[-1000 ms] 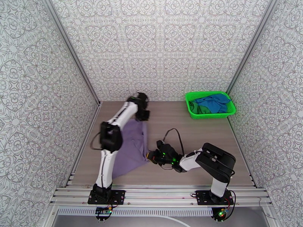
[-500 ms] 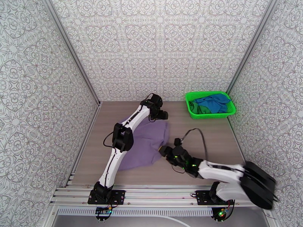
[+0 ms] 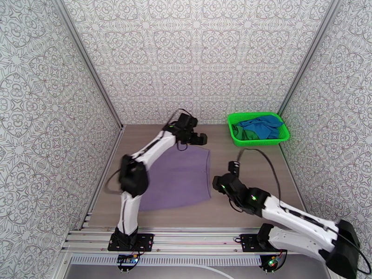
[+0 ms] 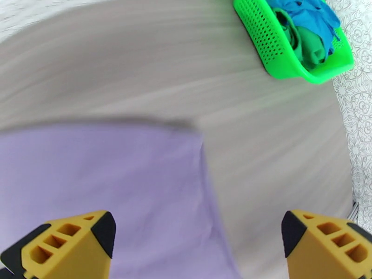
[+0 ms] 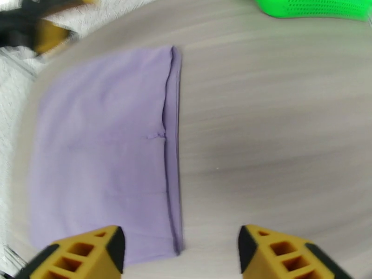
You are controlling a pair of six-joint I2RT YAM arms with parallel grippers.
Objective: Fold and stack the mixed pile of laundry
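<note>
Lavender-grey garment [image 3: 179, 177] flat on table [image 3: 246, 159], left of centre. Left gripper [image 4: 197, 249] over its far right corner, jaws spread wide, empty. Right gripper [image 5: 183, 254] by its near right corner, jaws apart, gripping nothing. Blue garment [image 3: 266, 125] and dark green garment [image 3: 241, 133] in basket [image 3: 258, 140], far right corner.

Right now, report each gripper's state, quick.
Left gripper: open, holding nothing, above the lavender garment's edge.
Right gripper: open, holding nothing.
</note>
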